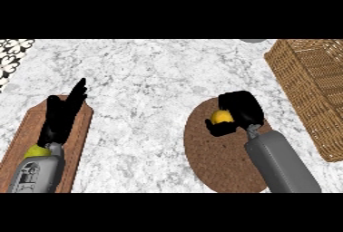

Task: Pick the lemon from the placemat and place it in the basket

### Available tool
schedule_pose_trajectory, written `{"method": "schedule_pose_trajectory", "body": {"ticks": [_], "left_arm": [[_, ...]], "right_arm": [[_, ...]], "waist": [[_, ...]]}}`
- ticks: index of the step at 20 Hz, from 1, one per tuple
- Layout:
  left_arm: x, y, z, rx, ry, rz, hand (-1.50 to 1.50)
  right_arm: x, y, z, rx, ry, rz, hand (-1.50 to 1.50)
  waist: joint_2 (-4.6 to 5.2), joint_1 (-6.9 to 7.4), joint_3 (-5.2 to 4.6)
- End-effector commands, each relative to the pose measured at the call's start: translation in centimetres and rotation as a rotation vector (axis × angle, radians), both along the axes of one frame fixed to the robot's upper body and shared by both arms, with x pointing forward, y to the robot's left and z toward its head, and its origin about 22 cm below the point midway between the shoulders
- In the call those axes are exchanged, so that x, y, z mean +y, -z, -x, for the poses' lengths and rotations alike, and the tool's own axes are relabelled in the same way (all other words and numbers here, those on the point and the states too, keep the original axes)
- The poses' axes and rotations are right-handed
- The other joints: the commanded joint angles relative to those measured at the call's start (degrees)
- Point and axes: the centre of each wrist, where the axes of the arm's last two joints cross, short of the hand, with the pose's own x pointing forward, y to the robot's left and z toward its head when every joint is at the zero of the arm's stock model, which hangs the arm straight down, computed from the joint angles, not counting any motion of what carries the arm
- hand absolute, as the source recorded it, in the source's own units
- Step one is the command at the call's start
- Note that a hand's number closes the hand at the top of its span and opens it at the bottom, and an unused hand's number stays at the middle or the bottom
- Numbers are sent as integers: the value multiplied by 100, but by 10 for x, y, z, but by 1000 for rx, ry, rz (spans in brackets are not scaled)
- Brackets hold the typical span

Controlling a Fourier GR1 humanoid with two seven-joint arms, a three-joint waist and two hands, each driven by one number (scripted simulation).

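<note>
The lemon [220, 117] is a small, bright yellow, rounded fruit, and only part of its skin shows, since the right robot hand [236, 113] is clasped about it: black fingers curl over its top and far side, and the thumb comes under it on the near side. The fruit sits in the crook of that robot hand, toward its left edge, over the upper end of the placemat [214, 156], a dark brown oval of coarse weave that lies beneath the hand and the grey forearm behind it. Whether the lemon touches the mat or is lifted off it cannot be told from this view. To the right of the same robot hand, and apart from it, stands the basket [313, 86], of tan wicker with a woven wall, running along the right edge of the grey-white marbled worktop [147, 77]. The left robot hand [64, 113] shows at the left, released, its fingers straight and pointing away, above a reddish-brown wooden board [80, 131] that lies under it and its forearm.
</note>
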Motion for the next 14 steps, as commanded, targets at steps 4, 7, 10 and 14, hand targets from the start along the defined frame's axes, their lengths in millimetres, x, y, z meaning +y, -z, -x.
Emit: {"method": "schedule_pose_trajectory", "body": {"ticks": [4, 7, 10, 14], "left_arm": [[14, -1, -3, -6, -24, -19, 0], [0, 19, 0, 20, -27, -6, 0], [10, -2, 2, 2, -21, -4, 0], [18, 3, 1, 7, -29, -16, 0]], "right_arm": [[14, -46, 6, 5, 11, -174, 150], [14, -85, 5, -42, 7, -331, 150], [7, -110, 15, -132, 28, -519, 150], [14, -186, 32, -235, 66, -655, 150]], "waist": [[8, -138, 15], [2, -182, 14], [-20, -156, 21], [-50, -212, 13]]}}
